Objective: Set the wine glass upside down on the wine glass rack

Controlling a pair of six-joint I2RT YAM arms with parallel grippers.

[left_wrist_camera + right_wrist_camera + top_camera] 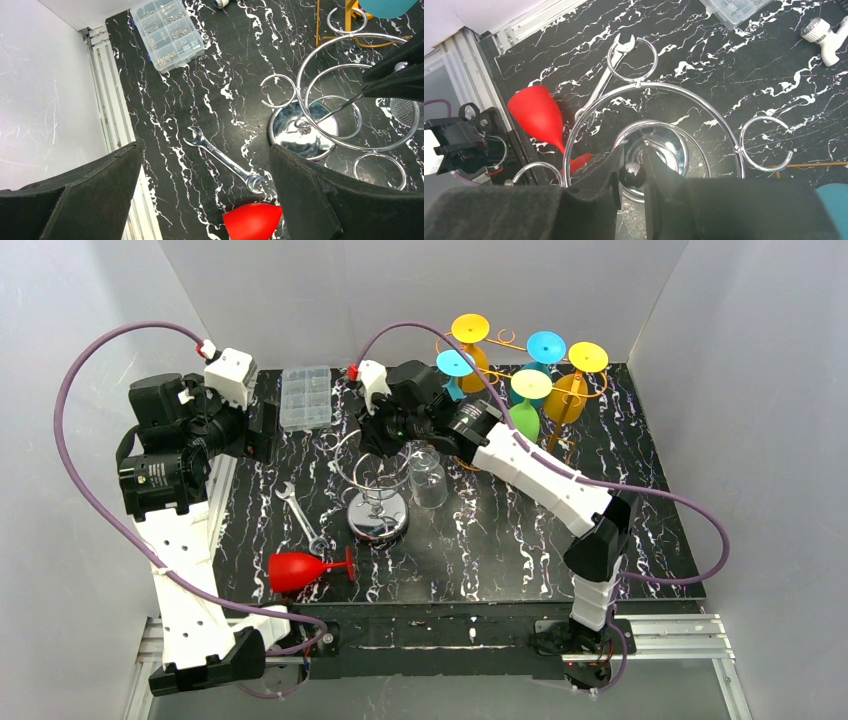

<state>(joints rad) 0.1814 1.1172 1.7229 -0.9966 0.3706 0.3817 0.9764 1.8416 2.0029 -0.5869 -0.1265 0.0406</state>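
Currently the main risk is the chrome rack (378, 502) tipping or skidding. Your right gripper (632, 167) is pinched shut on the chrome knob (632, 176) at the rack's top, so any sideways pull from that height levers the base. The clear glass (428, 480) stands just right of the rack and would likely be hit first.

Second risk: the red wine glass (297, 570) lies on its side in front of the rack and to its left, foot nearest the rack base. With its round bowl, it will probably roll if you nudge it. The wrench (222, 160) lies left of the rack, just beside the bowl, and could foul a low finger.

Pose: the right arm comes in from the rack's right and slightly behind, with the wrist bent down over the knob. The left gripper (204, 150) hangs left of the rack with jaws wide apart, holding nothing, above wrench and bowl. The glass is not yet picked up.
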